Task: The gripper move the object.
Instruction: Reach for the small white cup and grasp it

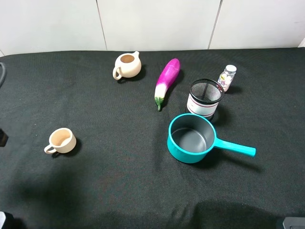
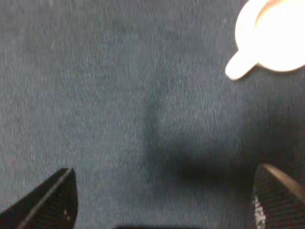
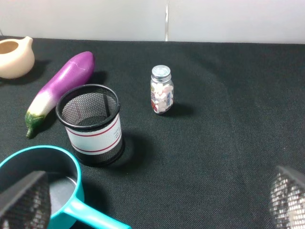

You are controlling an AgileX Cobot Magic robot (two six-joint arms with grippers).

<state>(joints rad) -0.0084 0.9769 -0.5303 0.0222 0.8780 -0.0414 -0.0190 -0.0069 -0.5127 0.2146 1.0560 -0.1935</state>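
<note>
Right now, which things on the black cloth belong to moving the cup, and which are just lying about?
Job: small cream ceramic cup with loop handle; open black left gripper.
Lying about: round beige spouted pitcher; purple eggplant; black mesh pen holder; teal saucepan; clear pill bottle.

Mesh cup stands just beside teal saucepan.

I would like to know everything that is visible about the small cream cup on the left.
The small cup is cream outside and tan inside, seemingly matte ceramic, with one little loop handle turned toward the near left in the high view. It stands upright, looks empty, and rests on the black cloth. Nothing else touches it; the open left gripper is close but apart.
</note>
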